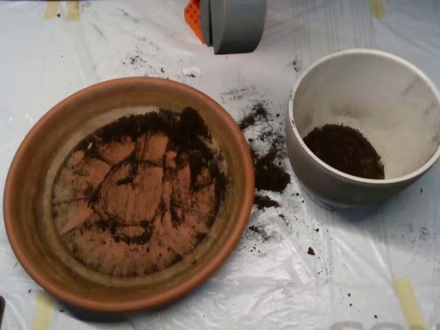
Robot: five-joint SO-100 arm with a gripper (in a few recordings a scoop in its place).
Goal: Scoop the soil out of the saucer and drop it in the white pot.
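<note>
The terracotta saucer [129, 192] sits on the left of the tabletop [344, 275], which is covered in clear plastic sheeting [289, 289] held down with strips of yellowish tape [407, 299]. Only a thin scatter of soil [172, 137] is left in it, thickest along the far and right side of its floor, with bare orange showing through the middle. To the right stands the white pot [364, 127], with a dark heap of soil inside on its near side. Between the two, spilled soil lies on the plastic, close against the saucer's right rim. At the far edge hangs the grey pincer [234, 24]; its two shells are slightly apart, an orange part beside it.
</note>
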